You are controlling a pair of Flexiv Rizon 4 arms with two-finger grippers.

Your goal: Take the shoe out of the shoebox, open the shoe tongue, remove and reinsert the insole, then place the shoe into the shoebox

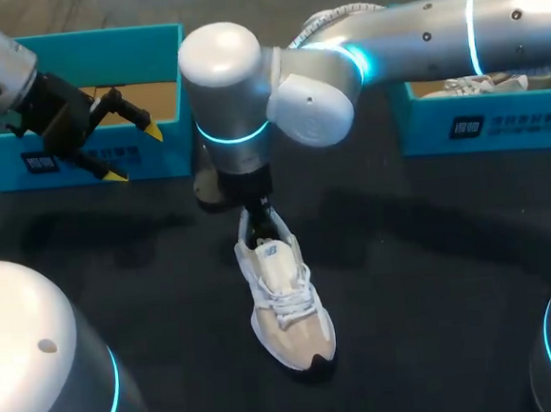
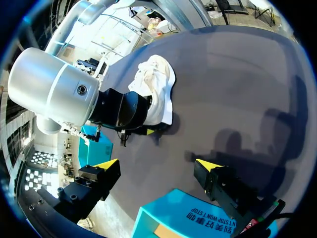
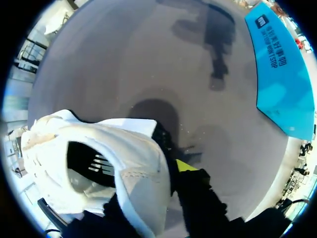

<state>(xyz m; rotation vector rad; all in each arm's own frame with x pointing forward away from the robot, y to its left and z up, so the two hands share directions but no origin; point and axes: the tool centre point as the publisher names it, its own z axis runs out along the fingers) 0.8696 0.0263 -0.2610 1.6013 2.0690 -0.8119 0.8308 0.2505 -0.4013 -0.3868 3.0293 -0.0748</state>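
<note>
White and beige, the shoe (image 1: 285,296) lies on its sole near the middle of the black table (image 1: 434,279). It is out of both boxes, laces up, with its toe pointing toward the robot. Its laces look tied and the tongue lies flat. The opening shows a dark lining, but whether the insole sits inside cannot be determined.

The right gripper (image 1: 257,210) reaches in across the table and stands over the heel. In the right wrist view one yellow fingertip (image 3: 185,165) presses the outside of the heel wall. The other finger is covered by the collar and appears to be inside, so the gripper is judged clamped on the heel.

The left gripper (image 1: 136,153) hangs spread wide and holding nothing in front of the left shoebox (image 1: 91,39), well apart from the shoe. The right shoebox (image 1: 498,122) holds pale items, partly hidden by the arm.

Assessment: removal from the box is done, and opening the tongue is the step in hand. The next move calls for the right gripper to lift the shoe by the heel while the free left stays where it is.
</note>
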